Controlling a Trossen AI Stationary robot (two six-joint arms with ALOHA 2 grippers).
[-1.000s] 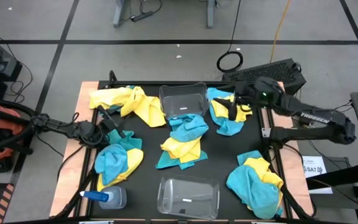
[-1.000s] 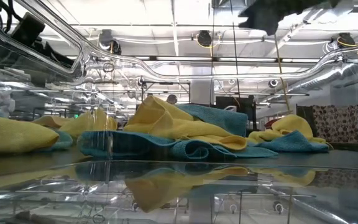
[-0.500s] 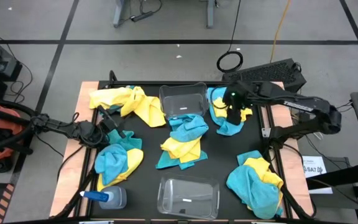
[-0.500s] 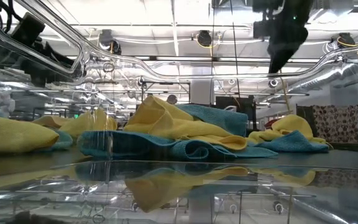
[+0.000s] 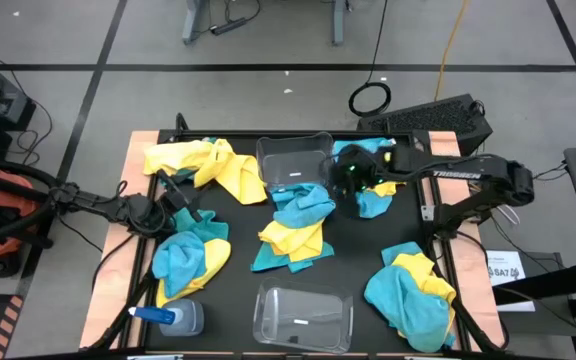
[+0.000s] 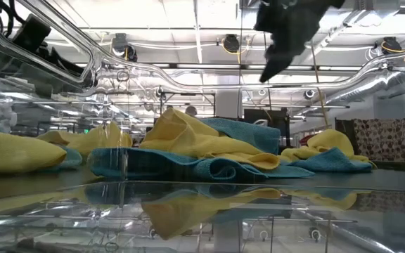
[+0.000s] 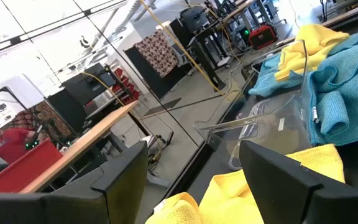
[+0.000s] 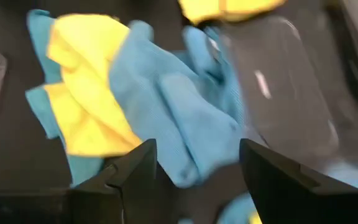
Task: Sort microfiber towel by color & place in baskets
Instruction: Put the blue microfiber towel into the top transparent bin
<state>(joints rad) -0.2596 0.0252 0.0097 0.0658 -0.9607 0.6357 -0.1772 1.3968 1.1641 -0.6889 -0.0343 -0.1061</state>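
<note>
Two baskets [image 5: 294, 160] [image 5: 303, 318], seemingly towel-ringed [image 5: 294, 232].

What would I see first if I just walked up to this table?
Probably the bright yellow and turquoise towels heaped all over the black table. Then the right claw, open, hanging above the towels beside the far clear basket. A second clear basket sits at the near edge, and the left claw waits at the left side.
</note>
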